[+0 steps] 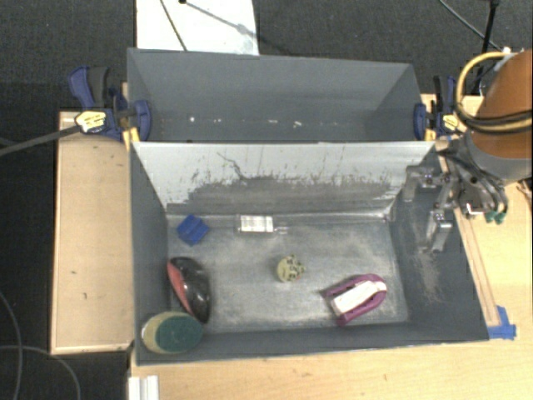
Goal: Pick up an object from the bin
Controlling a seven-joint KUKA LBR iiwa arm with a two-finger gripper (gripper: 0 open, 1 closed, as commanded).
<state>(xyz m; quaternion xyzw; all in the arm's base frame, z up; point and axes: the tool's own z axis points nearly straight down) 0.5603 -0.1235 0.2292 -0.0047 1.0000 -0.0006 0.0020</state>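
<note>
gripper (pixel 435 227) hung over the right slope of the bin (pixel 275 98), off the floor, probably to leave a clear descent | whether it was open could not be told; nothing seen in it | nearest thing: purple-and-white packet (pixel 356 297), floor front right (flat, askew, alone)

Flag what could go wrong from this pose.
1. The gripper hangs over the grey metal bin's sloped right wall; a straight descent could scrape metal.
2. The nearest thing, a purple-and-white oblong object, lies near the front wall and might get shoved against it.
3. The red-and-black rounded mouse and the green-topped round disc crowd the front-left corner, leaving little room.
</note>
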